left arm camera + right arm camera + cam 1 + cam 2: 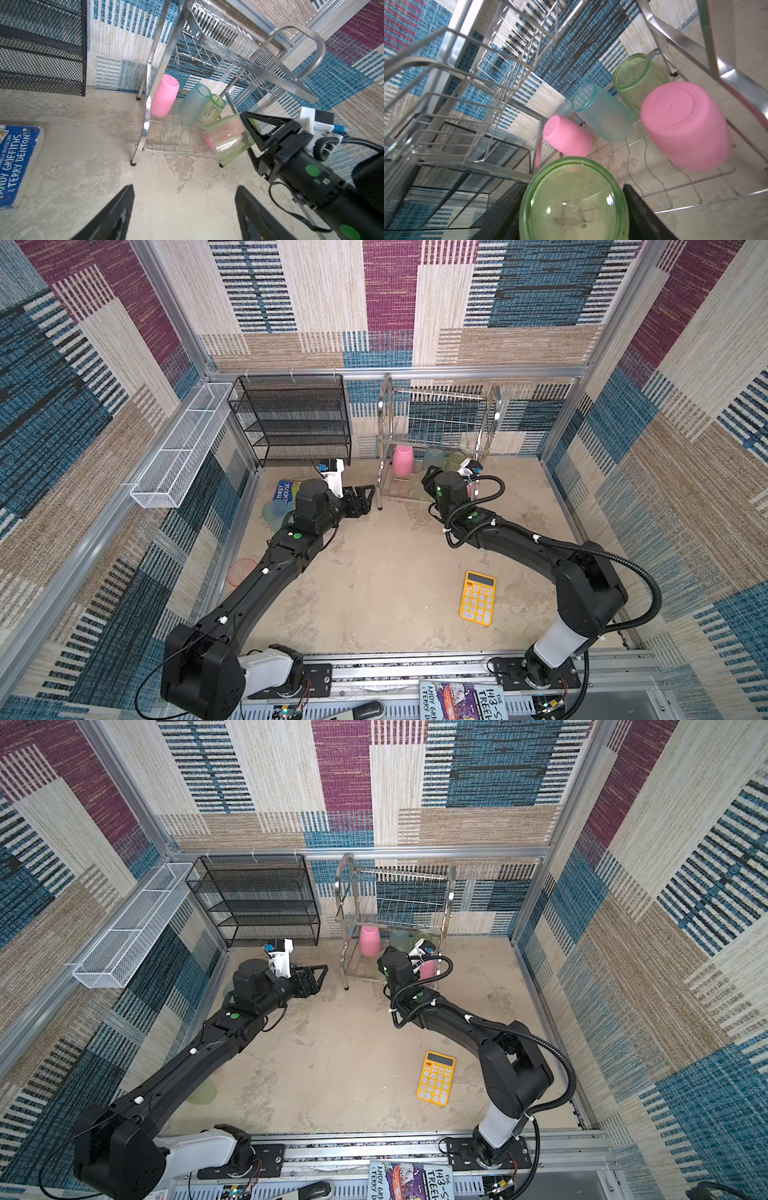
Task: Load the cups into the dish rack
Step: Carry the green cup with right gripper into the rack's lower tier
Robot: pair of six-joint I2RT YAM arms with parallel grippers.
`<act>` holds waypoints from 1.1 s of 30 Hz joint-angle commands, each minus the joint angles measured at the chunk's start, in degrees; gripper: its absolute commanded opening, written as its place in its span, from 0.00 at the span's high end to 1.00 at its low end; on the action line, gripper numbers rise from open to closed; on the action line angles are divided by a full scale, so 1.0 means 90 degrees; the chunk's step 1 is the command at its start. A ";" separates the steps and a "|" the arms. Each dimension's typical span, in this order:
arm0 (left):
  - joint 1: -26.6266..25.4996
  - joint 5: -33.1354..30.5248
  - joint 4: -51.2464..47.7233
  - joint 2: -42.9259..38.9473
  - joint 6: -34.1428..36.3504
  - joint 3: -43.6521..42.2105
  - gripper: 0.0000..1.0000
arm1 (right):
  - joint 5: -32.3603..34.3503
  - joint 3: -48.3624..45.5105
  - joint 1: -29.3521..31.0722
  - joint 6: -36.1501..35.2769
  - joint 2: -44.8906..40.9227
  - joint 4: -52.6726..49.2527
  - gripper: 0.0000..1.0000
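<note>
The silver dish rack [492, 414] [148, 99] stands at the back wall. On its lower tier lean a pink cup [165, 95], a frosted teal cup [193, 106], a green cup [214, 108] and a second pink cup [685, 124]. My right gripper [574, 187] is shut on a translucent green cup [574, 199] [228, 137], held at the front of that tier. My left gripper [185, 187] [365, 493] is open with nothing in it, over the floor left of the rack. On the floor under my left arm lie a teal cup [274, 514], a salmon cup [241, 572] and a green cup [203, 1092].
A black mesh shelf unit [291, 418] stands left of the rack, and a white mesh trough [178, 448] hangs on the left wall. A blue book [14, 162] lies by the left gripper. A yellow calculator [478, 601] lies on the floor at the front right.
</note>
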 commanded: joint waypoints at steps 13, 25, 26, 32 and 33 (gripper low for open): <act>0.0004 -0.0149 -0.0013 -0.0272 0.0465 -0.0022 0.21 | 0.0987 0.0447 0.0035 -0.1270 0.0830 0.0645 0.38; 0.0013 -0.0051 0.0076 -0.0243 0.0360 -0.0058 0.21 | 0.1415 0.0871 0.0031 -0.1700 0.1450 0.0738 0.38; 0.0017 -0.0051 0.0075 -0.0248 0.0358 -0.0061 0.21 | 0.1436 0.0911 0.0036 -0.1713 0.1494 0.0724 0.38; 0.0014 -0.0032 0.0105 -0.0242 0.0319 -0.0067 0.20 | 0.1661 0.1182 0.0036 -0.1864 0.1787 0.0576 0.38; 0.0018 -0.0024 0.0106 -0.0245 0.0310 -0.0071 0.21 | 0.1692 0.1214 0.0037 -0.1897 0.1827 0.0559 0.37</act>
